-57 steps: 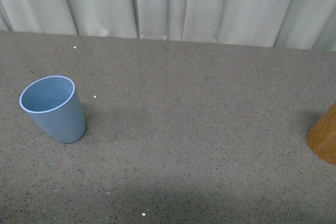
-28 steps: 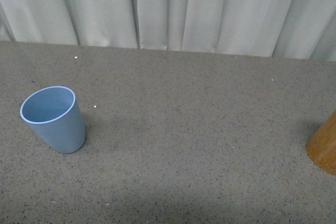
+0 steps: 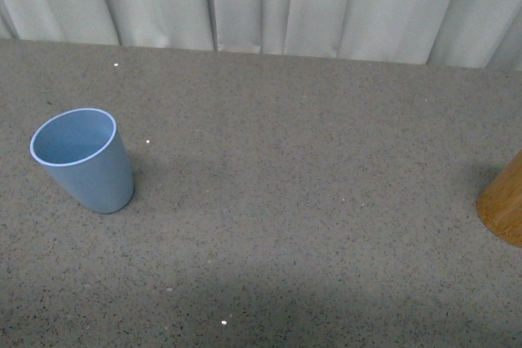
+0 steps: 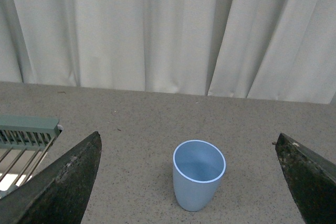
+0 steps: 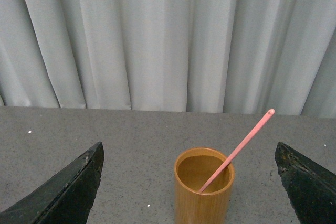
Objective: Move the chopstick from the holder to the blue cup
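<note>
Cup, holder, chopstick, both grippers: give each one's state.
Cup: upright, empty.
Holder: upright, chopstick inside.
Chopstick: in the holder, leaning on its rim, top end sticking out.
Left gripper: open, holding nothing.
Right gripper: open, holding nothing.

No writing, label, brand, number or sign can be read in any view — the blue cup [image 3: 86, 169], the holder [image 5: 203, 198] and the chopstick [image 5: 239, 148] show plain, unmarked surfaces, and so do the counter [image 3: 310, 201] and the curtain [image 3: 269, 2] behind it.
</note>
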{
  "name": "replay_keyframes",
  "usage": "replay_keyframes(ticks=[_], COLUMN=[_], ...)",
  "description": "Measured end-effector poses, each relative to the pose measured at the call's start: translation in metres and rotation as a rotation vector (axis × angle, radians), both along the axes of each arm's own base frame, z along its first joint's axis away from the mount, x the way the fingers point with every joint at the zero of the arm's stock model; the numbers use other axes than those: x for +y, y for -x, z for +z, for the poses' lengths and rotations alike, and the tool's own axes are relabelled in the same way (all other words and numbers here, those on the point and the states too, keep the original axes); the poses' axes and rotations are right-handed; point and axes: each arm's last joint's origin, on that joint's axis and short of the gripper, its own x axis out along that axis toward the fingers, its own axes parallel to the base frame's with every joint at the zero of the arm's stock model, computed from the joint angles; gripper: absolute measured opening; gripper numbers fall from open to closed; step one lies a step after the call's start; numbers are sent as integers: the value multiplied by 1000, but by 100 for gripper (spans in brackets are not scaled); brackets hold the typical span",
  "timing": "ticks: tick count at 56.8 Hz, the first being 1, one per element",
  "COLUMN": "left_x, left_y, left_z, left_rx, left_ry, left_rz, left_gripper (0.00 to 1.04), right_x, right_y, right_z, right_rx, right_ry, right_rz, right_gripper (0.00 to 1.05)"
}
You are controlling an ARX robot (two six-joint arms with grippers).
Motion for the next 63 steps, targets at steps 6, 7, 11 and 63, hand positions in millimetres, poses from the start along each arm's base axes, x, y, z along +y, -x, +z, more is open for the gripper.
replay_keyframes(ticks=[6, 7, 11, 63], left_x=[0, 0, 0, -43], left_y=[0, 0, 0, -98], left_z=[0, 0, 0, -18], left_rx=[0, 0, 0, 618], left_ry=[0, 0, 0, 513], left_rz=[0, 0, 0, -225], left_gripper=[98, 98, 98, 98], right_x=[0, 0, 0, 0], right_y=[0, 0, 0, 0], right_z=[0, 0, 0, 0], right_rx=[0, 0, 0, 0], right_ry=[0, 0, 0, 0], right_rz=[0, 0, 0, 0], right_gripper=[95, 95, 95, 95])
